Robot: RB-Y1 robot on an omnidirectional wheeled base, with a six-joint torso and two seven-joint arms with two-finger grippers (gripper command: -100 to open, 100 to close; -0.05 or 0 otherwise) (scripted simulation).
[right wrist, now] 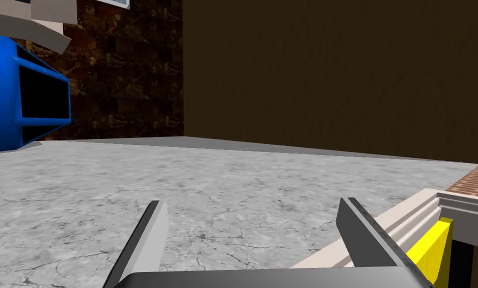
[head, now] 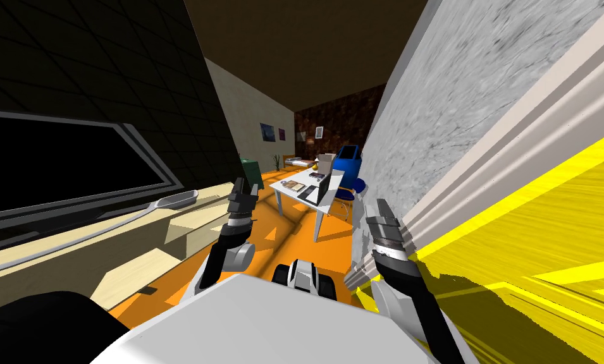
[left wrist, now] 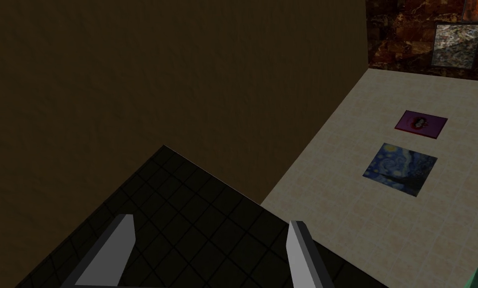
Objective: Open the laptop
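Far ahead down the room a dark laptop sits at the near end of a white table; its lid looks partly raised, though it is too small to tell how far. Both arms are held up in front of me, well short of the table. My left gripper is open with nothing between its fingers. My right gripper is open too, close to a grey marbled wall, and its fingers hold nothing.
An orange floor leads to the table. A long pale counter runs along my left, the marbled wall and a yellow panel along my right. A blue chair-like object stands beside the table; a box and papers crowd the table.
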